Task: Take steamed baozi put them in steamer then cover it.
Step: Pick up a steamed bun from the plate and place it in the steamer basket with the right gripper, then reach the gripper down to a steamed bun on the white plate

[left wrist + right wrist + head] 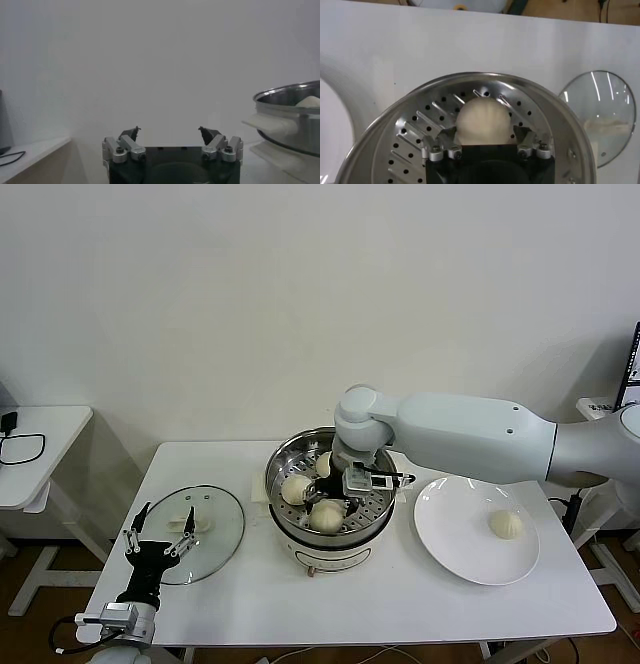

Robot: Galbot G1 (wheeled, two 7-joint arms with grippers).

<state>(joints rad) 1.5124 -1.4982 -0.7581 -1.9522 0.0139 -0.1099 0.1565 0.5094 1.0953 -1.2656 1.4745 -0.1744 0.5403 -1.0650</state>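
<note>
The steamer [283, 459] stands mid-table on its cream base. Its perforated tray [415, 130] holds three baozi: two at the near side [296, 488] [327, 515] and one [324, 462] partly hidden by my right gripper [335, 477]. In the right wrist view one of the two near baozi [482, 117] rests on the tray between the spread fingers [447, 136] of the right gripper [484, 134], which is open. A fourth baozi [505, 524] lies on the white plate [450, 529]. The glass cover [205, 529] lies flat on the table at the left. My left gripper [160, 536] is open and empty at the cover's near edge.
The steamer's rim [290, 97] shows to one side in the left wrist view, apart from the left gripper [168, 131]. A small side table [40, 434] with a black cable stands off to the left. The wall is close behind the table.
</note>
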